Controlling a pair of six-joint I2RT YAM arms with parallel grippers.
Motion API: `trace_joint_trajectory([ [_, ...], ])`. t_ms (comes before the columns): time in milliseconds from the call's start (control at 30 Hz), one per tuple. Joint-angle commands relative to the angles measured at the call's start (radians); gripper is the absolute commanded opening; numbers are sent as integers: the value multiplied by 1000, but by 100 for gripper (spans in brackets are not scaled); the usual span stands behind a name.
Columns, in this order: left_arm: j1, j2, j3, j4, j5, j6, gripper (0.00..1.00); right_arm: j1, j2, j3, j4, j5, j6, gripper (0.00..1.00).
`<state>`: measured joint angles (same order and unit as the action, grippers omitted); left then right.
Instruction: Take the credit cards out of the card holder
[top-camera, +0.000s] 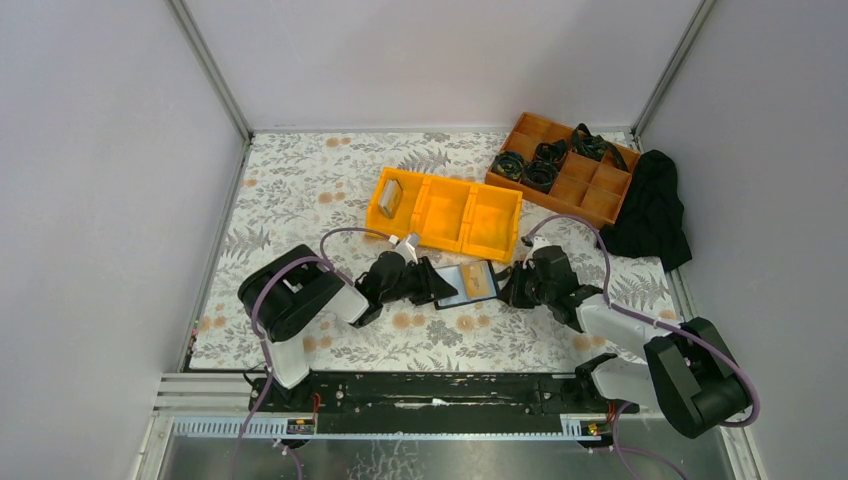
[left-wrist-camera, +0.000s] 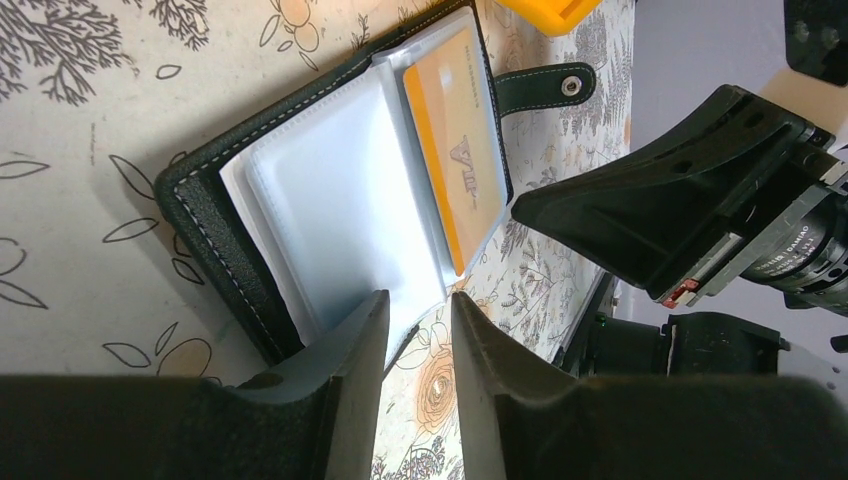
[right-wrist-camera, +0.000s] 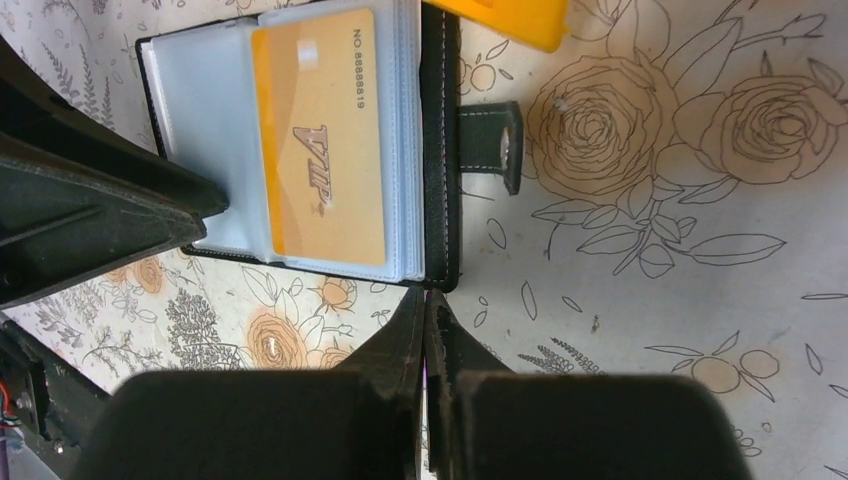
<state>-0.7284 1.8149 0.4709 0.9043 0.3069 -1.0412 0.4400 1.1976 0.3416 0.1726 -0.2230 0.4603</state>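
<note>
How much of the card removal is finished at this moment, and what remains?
Done: one grey card already sits in the yellow bin. In hand: the card holder lies open between the open left gripper and the shut right gripper; neither grips a card. Left: the orange card is still in its sleeve.

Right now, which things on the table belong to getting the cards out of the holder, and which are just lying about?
For the job: card holder, gold card in its sleeve, grey card in the yellow bin.
Lying about: brown divider tray, black coils in it, black cloth.
</note>
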Motion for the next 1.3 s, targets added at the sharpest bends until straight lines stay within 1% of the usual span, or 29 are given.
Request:
trace_joint_trajectory([
  [0,-3,9,0,-47,-43,31,37,8,-18,70,-20,75,-8,0],
  [133,-3,-30,-4,-96,-60,58,37,8,40,122,-23,115,-36,0],
  [200,-4,-49,-3,-117,-63,75,40,7,75,149,-23,120,-45,0],
  [333,-3,-69,4,-139,-62,93,50,7,147,183,-2,117,-51,0],
  [433,-3,-76,13,-142,-45,95,53,7,195,208,-11,100,-49,0],
  [600,-4,-74,39,-121,-19,85,54,9,198,195,-13,75,-45,0],
  [867,-3,-5,103,-58,38,35,54,9,185,129,27,44,-21,0],
  [1100,-3,53,111,-53,21,29,53,9,163,120,28,36,-18,0],
  [1267,-3,85,98,34,39,-8,52,10,168,115,41,19,-11,0],
])
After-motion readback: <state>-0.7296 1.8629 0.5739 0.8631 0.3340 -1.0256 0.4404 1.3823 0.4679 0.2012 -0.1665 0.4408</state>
